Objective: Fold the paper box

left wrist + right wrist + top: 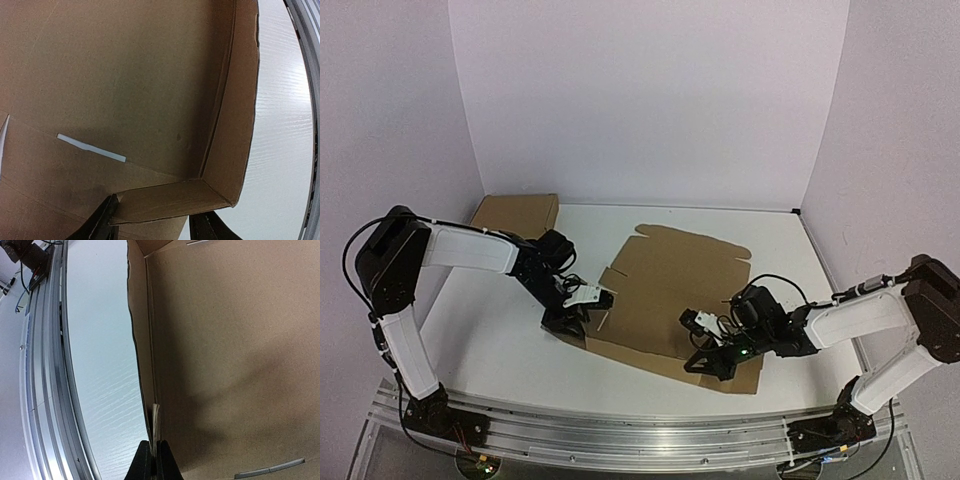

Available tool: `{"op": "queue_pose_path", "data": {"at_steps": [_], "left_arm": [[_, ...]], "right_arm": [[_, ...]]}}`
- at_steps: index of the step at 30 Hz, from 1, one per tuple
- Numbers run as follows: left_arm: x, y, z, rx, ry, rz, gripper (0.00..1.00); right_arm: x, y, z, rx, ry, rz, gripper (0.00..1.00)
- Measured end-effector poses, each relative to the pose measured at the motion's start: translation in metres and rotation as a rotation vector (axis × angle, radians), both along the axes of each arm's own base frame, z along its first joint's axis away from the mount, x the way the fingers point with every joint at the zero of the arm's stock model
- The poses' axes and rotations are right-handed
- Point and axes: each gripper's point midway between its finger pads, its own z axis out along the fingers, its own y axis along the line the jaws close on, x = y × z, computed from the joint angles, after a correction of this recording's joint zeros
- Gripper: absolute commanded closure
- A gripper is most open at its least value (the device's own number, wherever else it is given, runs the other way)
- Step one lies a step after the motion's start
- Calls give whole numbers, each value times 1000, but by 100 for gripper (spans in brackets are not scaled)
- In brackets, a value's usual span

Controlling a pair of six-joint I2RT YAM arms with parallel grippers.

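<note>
The paper box (670,285) is a brown die-cut cardboard sheet lying mid-table, its near wall and left corner flaps partly raised. My left gripper (572,322) is at its near left corner. In the left wrist view the gripper (155,227) is open, its fingers (100,225) wide apart on either side of a folded-in corner flap (170,200). My right gripper (712,362) is at the box's near right edge. In the right wrist view it (154,462) is shut on the thin upright edge of the near wall (142,340).
A smaller plain brown cardboard box (517,213) stands at the back left by the wall. The metal rail (620,430) runs along the near table edge. White walls enclose the table on three sides.
</note>
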Motion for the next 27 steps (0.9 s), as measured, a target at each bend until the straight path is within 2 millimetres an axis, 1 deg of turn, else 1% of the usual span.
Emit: {"op": "queue_pose_path", "data": {"at_steps": [6, 9, 12, 14, 17, 20, 22, 25, 27], "left_arm": [[2, -1, 0, 2, -10, 26, 54], [11, -3, 1, -2, -50, 49, 48], [25, -11, 4, -27, -133, 73, 42], [32, -16, 9, -49, -186, 81, 38], [43, -22, 25, -98, -271, 91, 34], [45, -22, 34, -119, -285, 93, 35], [42, -18, 35, -124, -264, 75, 37], [33, -8, 33, -103, -196, 47, 38], [32, 1, 37, -100, -144, 42, 40]], "right_arm": [[-1, -1, -2, -8, 5, 4, 100], [-2, -1, -2, -6, 5, 8, 100], [-1, 1, 0, 3, -1, 11, 100], [-1, 1, 1, 7, -4, 12, 100], [-2, 2, 2, 11, -4, 16, 100], [-1, 3, 2, 14, -6, 16, 100], [-1, 3, 2, 13, -7, 15, 100], [0, 2, 2, 11, -10, 10, 100], [0, 2, 2, 10, -9, 6, 100]]}}
